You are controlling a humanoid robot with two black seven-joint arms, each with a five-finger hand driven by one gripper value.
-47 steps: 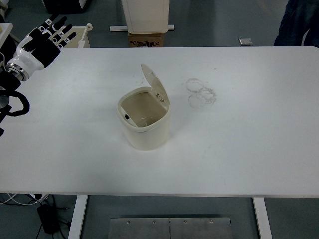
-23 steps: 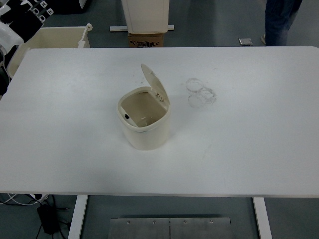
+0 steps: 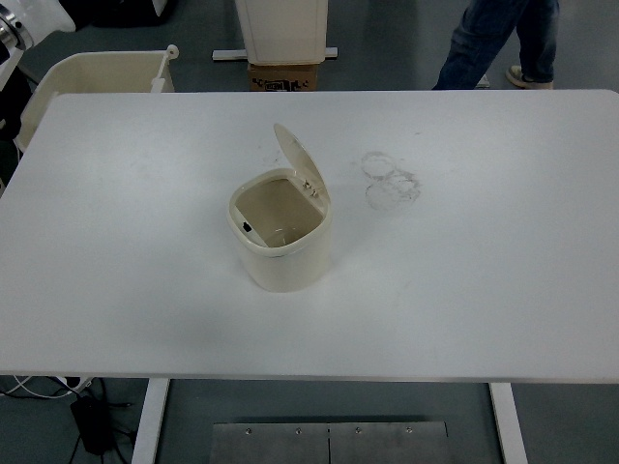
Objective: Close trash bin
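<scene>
Left arm (image 3: 14, 24) is mostly cut off at the top-left corner: only a white cuff piece and a bit of metal joint are showing. The robot hand itself is out of frame, so I cannot tell whether it is released or clenched. Right arm isn't showing at all.

Versus a second ago: the left robot hand was hanging over the desk's far-left corner with fingers spread; since then it has been pulling up and back, leaving just that corner fragment. The person (image 3: 498, 43) at top right has been walking, now showing as jeans-clad legs and a shoe, cropped by the top edge.

Trash bin (image 3: 282, 237) is sitting near the middle of the white desk (image 3: 484, 290), unmoved. Its lid (image 3: 300, 164) is standing open, hinged at the far-right rim, tilted back. Inside is partly shadowed and hard to make out. Faint ring marks (image 3: 390, 181) are lying right of the bin, apart from it. A cream crate (image 3: 97, 72) is sitting behind the desk's far-left corner, partly hidden by the desk edge.
</scene>
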